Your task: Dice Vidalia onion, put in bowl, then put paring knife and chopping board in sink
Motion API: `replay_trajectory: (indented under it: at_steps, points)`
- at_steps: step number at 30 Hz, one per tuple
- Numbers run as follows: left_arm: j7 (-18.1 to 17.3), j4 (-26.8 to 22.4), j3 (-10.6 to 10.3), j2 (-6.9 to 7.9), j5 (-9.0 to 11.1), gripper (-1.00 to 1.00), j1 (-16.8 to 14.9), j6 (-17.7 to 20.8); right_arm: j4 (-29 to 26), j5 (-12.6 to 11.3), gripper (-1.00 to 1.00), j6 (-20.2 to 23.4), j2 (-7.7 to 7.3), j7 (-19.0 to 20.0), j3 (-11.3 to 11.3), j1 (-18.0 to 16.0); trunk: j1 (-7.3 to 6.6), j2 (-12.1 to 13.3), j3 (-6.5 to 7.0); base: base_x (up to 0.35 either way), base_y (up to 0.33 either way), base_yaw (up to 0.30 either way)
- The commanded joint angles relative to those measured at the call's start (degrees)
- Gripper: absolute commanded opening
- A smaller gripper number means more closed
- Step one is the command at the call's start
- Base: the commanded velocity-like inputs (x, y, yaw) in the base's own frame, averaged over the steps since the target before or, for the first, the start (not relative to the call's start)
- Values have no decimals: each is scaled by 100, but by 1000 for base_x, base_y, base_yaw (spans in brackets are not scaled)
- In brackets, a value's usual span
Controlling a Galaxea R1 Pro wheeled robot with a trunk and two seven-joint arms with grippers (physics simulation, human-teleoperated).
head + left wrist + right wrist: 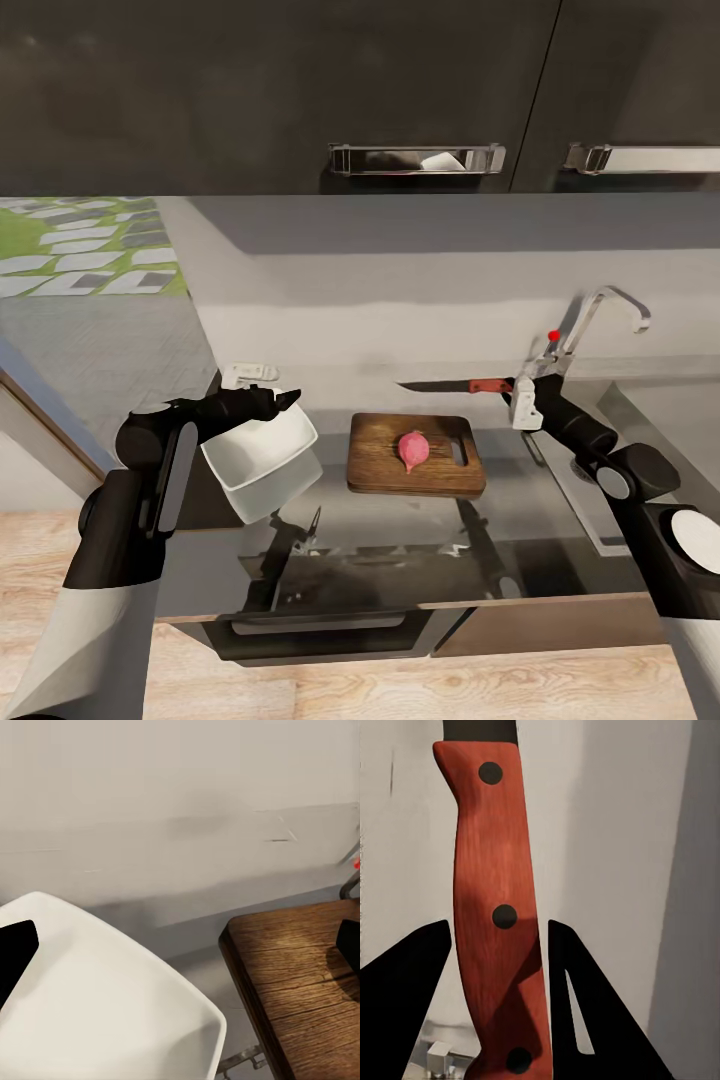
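Grey steel countertop [560, 520] below dark glossy wall cabinets [300, 90] with steel bar handles; pale wood floor [330, 690] in front. The chopping board [416, 455] lies flat on the countertop and serves as landmark. The Vidalia onion [412, 449], whole, rests on the board's middle. The sink [590, 500] lies right of the board, its chrome faucet [600, 310] with red knob [553, 335] rising behind it.

Right gripper [522, 392]: jaws closed to the width of the paring knife's [455, 386] red handle, which sits between the two dark fingers [405, 997] in the right wrist view. The knife is held level in the air, behind and above the board's right end, its blade pointing left. The right arm is bent at the elbow over the sink.

Left gripper [275, 402]: jaws wide open and empty, above the white bowl [262, 460] and the board's edge. The bowl stands on the countertop, just left of the board. The left arm reaches forward with its elbow raised.
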Motion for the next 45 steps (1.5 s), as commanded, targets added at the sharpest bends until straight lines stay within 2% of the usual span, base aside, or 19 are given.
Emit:
replay_trajectory:
  at_steps: [1, 10, 15, 16, 27, 34, 37, 38, 39, 41, 42, 45]
  points:
    - [-10, -4, 5, -2, 7, 100, -6, 35, -6, 36, -100, -25, -4, 30, -1, -4, 3, -11, -11, 0, 0, 0]
    - [-10, -4, -2, -3, 7, 100, -6, 35, 1, 62, -100, -22, -10, 2, 5, 151, 3, -11, -11, -14, 11, 0]
    - [-10, -4, -153, -3, 7, 100, -6, 35, 7, 79, -100, -15, -7, -131, 13, 214, 3, -11, -11, -166, 117, 0]
    - [-10, -4, -234, -4, 7, 100, -6, 35, 14, 85, -100, -10, 0, -319, 20, 226, 3, -11, -11, -93, 67, 0]
    - [-10, -4, -328, -38, 7, 100, -6, 35, 152, 87, -100, 11, 11, -627, 192, 233, 3, -11, -11, -22, 16, 0]
    - [-120, -4, -616, -37, 7, 100, -6, 42, 379, 87, -100, 23, 12, -1008, 300, 233, 3, -11, -11, -1, 1, 0]
    - [-390, -4, -741, -14, 7, 100, -6, 43, 410, 87, -100, 24, 12, -1070, 319, 232, 3, -11, -11, 0, 0, 0]
    - [-612, -4, -771, -2, 7, 100, -6, 43, 418, 87, -100, 24, 12, -1085, 324, 231, 3, -11, -11, 0, 0, 0]
    - [-1165, -4, -790, 36, 7, 100, -6, 38, 435, 87, -100, 25, 12, -1101, 328, 231, 3, -11, -11, 0, 0, 0]
    - [-1426, -4, -792, 62, 7, 100, -6, 37, 445, 87, -100, 25, 12, -1106, 330, 231, 3, -11, -11, 0, 0, 0]
    - [-1749, -4, -791, 139, 1, 100, -6, 31, 474, 87, -100, 25, 12, -1110, 334, 231, 3, -11, -11, 0, 0, 0]
    - [-1880, -4, -788, 194, -1, 100, -6, 28, 488, 89, -100, 25, 12, -1111, 335, 232, 3, -11, -11, 0, 0, 0]
